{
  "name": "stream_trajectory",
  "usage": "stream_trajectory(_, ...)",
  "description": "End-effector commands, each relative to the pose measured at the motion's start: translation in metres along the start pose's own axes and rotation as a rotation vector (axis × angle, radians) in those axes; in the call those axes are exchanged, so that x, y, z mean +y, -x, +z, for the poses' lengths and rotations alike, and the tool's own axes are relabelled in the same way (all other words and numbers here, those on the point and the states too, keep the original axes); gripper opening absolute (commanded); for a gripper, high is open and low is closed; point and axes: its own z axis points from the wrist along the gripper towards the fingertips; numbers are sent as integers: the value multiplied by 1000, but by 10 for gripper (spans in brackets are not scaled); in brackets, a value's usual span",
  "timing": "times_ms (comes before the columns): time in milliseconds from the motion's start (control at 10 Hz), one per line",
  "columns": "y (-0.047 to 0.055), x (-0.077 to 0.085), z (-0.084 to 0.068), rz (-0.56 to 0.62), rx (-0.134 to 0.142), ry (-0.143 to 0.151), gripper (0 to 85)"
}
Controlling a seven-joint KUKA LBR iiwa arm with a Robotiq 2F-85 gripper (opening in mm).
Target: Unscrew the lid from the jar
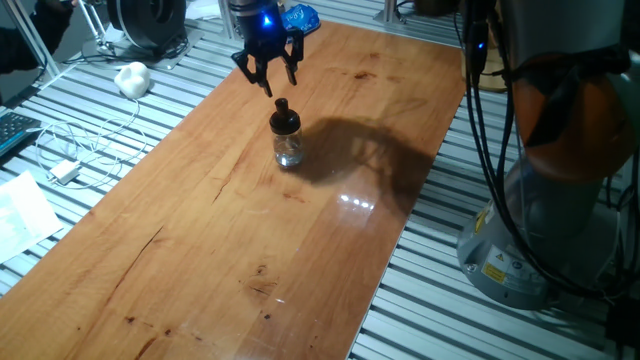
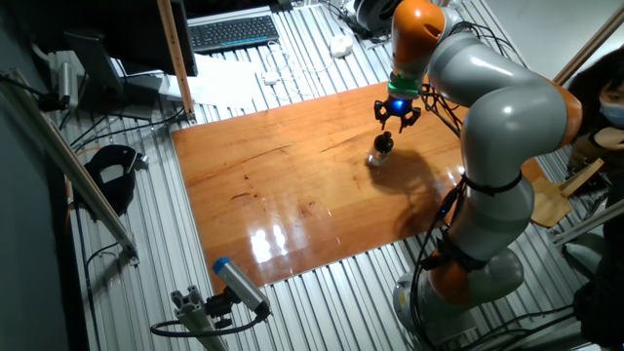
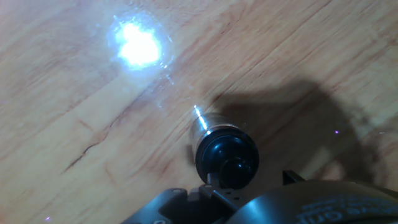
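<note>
Jar (image 1: 287, 147) on wooden table (image 1: 220, 230)

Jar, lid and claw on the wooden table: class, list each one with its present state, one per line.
jar: upright on the table, capped, clear glass, nothing visibly inside.
lid: on the jar, knob up, not gripped.
claw: open, hanging just above the lid, holding nothing.
table: wooden, glossy, with bright light reflections.
</note>
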Motion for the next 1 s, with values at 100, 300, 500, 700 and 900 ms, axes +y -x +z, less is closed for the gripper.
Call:
stream_trajectory(100,0,0,0,-3,1,-1,510)
stream_trajectory(300,0,0,0,8,-2,9,510)
stream_trajectory(500,0,0,0,42,-10,-8,510)
stream_trajectory(700,0,0,0,63,-4,-1,510)
stream_trajectory(900,0,0,0,51,4,16,680)
